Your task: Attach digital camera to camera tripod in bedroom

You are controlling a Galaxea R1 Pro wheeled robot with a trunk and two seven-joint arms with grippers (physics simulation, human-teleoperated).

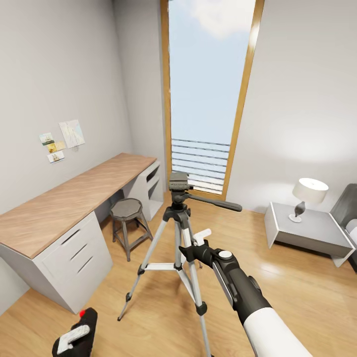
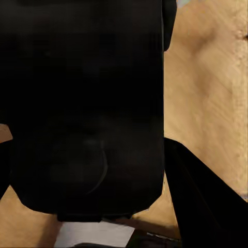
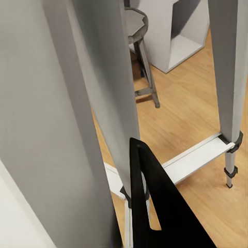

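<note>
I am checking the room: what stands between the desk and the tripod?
In the head view, a short grey stool stands between the desk and the tripod.

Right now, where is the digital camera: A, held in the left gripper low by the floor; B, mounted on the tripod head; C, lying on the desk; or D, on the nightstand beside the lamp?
A: the digital camera sits in the left gripper, low and apart from the camera tripod, whose head is bare.

A home bedroom is showing itself: wood-topped desk [image 1: 74, 196], nightstand [image 1: 310, 229] bearing a lamp [image 1: 307, 196], tall window [image 1: 210, 94].
</note>
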